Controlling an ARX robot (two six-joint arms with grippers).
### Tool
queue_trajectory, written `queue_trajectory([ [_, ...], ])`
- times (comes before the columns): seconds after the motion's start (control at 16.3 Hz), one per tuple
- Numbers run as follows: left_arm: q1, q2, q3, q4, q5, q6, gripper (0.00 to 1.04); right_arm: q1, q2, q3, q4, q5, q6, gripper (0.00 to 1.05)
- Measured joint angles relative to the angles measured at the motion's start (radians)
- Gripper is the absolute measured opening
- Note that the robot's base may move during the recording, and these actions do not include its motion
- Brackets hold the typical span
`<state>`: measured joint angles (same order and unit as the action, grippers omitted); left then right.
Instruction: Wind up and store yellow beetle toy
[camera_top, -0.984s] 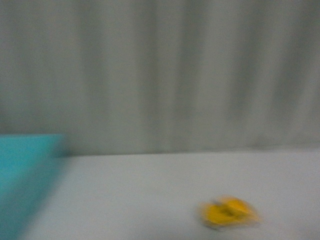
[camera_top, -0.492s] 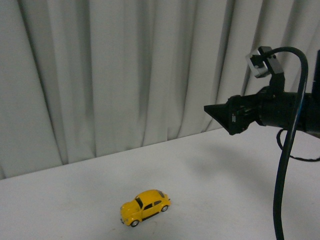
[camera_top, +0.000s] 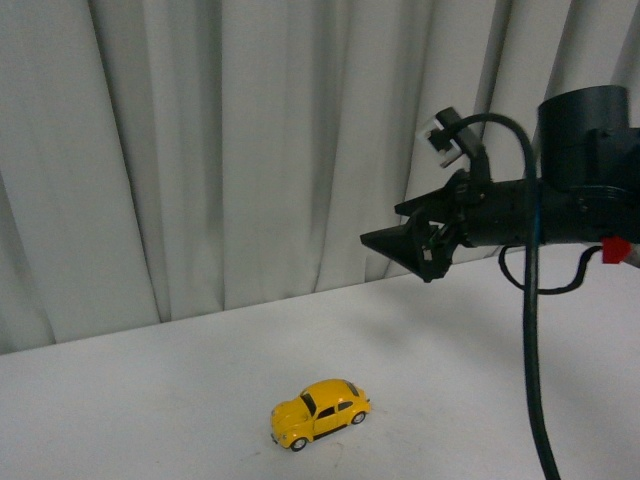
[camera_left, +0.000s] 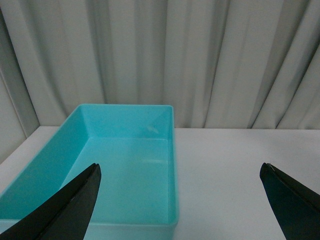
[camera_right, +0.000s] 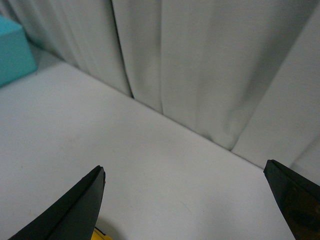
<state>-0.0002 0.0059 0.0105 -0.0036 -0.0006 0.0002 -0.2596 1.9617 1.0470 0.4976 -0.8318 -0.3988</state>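
Since half a second back, the right gripper (camera_top: 385, 243) has come further left in the front view and the yellow beetle toy (camera_top: 320, 412) sits further right in frame; the curtain folds have shifted too, so the view itself may have turned.

Pale pleated curtain (camera_top: 250, 150) fills the back in all three views. White table (camera_top: 150, 400) runs up to it.

The right arm (camera_top: 560, 210) reaches in level from the right, high above the table, with a black cable (camera_top: 530, 350) hanging off it.

The teal bin (camera_left: 125, 170) shows whole only in the left wrist view: rectangular, open top, its inner floor in plain sight, standing on the table near the curtain. The right wrist view catches one corner of it; the front view does not have it.

Left gripper (camera_left: 177, 200): fingers spread wide, holding nothing, facing the bin. Right gripper: fingers spread wide too in its wrist view, holding nothing.

The toy stands on its wheels on the table, below the right gripper and well apart from it. The right wrist view shows only a yellow sliver at the frame edge beside one finger.
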Motion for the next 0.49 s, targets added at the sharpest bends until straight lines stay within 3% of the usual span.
queue_trajectory([
  [0.31, 0.0, 0.0, 0.0, 0.0, 0.0, 0.0, 0.98, 0.023, 0.057, 0.111, -0.174, -0.04, -0.136, 0.98],
  [0.43, 0.0, 0.0, 0.0, 0.0, 0.0, 0.0, 0.98, 0.042, 0.096, 0.206, -0.375, -0.086, -0.312, 0.98],
  [0.49, 0.0, 0.0, 0.0, 0.0, 0.0, 0.0, 0.98, 0.072, 0.167, 0.358, -0.7, -0.115, -0.591, 0.98],
])
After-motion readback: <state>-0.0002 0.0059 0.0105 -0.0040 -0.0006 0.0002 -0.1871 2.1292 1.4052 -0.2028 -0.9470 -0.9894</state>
